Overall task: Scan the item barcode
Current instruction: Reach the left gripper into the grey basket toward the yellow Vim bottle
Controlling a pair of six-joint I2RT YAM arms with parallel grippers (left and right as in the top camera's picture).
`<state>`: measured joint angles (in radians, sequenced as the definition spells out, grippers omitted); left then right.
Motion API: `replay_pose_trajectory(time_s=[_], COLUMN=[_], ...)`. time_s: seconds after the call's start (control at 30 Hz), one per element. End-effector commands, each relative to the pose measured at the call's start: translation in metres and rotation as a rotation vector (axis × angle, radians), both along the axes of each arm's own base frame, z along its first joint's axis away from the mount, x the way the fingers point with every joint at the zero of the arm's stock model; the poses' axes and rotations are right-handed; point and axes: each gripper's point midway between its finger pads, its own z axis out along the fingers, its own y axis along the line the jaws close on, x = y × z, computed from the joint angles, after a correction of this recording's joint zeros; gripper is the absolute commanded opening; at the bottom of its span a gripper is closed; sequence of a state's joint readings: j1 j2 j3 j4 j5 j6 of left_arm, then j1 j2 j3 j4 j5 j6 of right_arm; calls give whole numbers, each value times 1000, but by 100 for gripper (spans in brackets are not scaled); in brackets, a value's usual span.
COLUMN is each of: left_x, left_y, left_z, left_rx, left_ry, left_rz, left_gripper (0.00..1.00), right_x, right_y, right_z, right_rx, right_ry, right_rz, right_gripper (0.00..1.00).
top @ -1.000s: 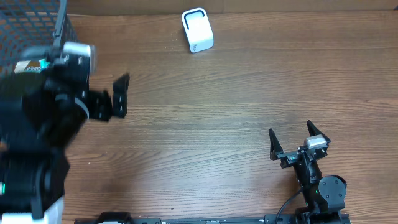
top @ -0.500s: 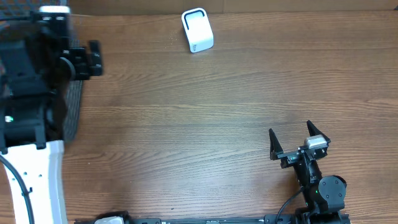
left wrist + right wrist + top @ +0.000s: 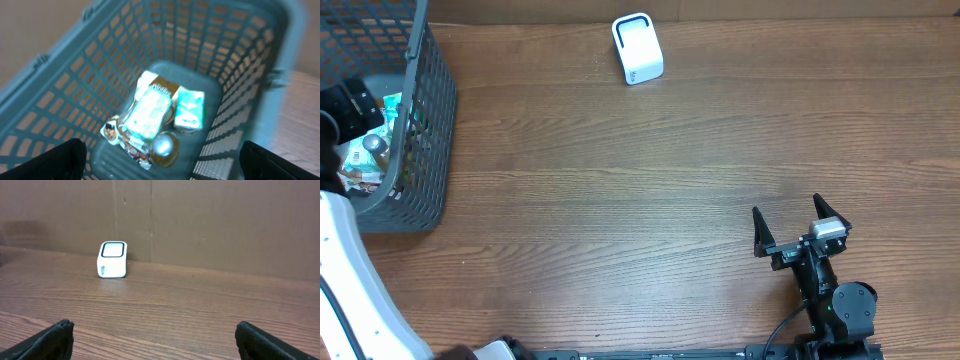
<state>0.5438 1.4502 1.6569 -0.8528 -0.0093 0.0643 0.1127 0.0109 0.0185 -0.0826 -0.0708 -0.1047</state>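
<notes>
Left tool [image 3: 167,161] hangs spread wide over the basket [image 3: 432,120] at the far left of the counter [image 3: 620,200], arm mostly cut off in the overhead view. The packs [image 3: 150,112] inside are blurry, maybe snacks, labels unreadable. Right tool [image 3: 788,212], near right, is spread and empty. Scanner [image 3: 638,48] sits far, middle.

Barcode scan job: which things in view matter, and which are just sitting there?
In play:
- white scanner box at the table's far edge
- grey basket holding the packaged items
- left end effector, open above the basket

Lying about:
- right end effector, open, away from both scanner and basket
- wooden table
</notes>
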Motion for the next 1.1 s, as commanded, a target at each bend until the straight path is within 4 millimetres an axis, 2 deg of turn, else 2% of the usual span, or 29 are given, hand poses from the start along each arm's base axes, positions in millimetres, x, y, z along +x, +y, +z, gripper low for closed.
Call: replay_pose_trajectory(time_s=[0.0,0.17,0.47,0.67,0.8,0.9,1.07], left_x=[7,11,37,44,46,50,51], left_y=[14,42,36,37,39,33,32], left_z=[-15,-58,-119,-160,-179,-183,-192], left_rx=[-44,-124,-201,-268,-300,-313,-329], left_ry=[19,87,169,234,261,253,262], left_rz=[-48,-71,-289,-299,-301,-348,-358], left_gripper=[100,100,95,95,92,82,80], right_x=[0,0,0,0,0,0,0], right_y=[-2,-2,-2,-2,-2,-2,-2], right_z=[-3,-3,-3,-3,-3,-3,-3], right_rx=[-1,-1,-1,-1,-1,-1,-1], right_ry=[-1,-1,0,0,-1,0,0], right_rz=[-8,-8,-8,-8,-8,-8,-8], right_gripper=[100,100,100,100,100,100,100])
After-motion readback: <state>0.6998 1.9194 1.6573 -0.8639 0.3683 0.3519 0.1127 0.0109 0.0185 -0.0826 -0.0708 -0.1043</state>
